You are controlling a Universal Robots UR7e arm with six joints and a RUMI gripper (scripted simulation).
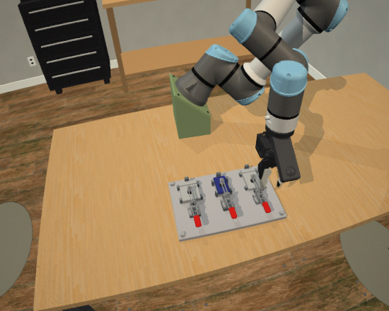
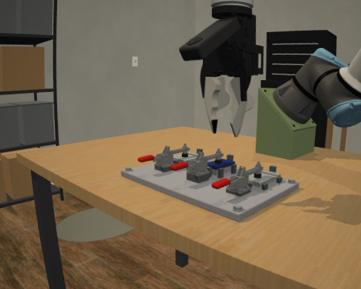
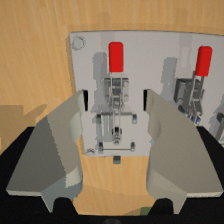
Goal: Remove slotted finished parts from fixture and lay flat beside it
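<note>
Two slotted parts lay clamped in the fixture (image 1: 213, 231); likely stiff, light, slick plates, best pinched by their edges; gripper (image 2: 224, 129) hovered part-open, empty.

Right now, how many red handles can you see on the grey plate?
3. One red clamp handle at the left station, one in the middle before the blue blank, one at the right, all on the grey fixture plate.
</note>
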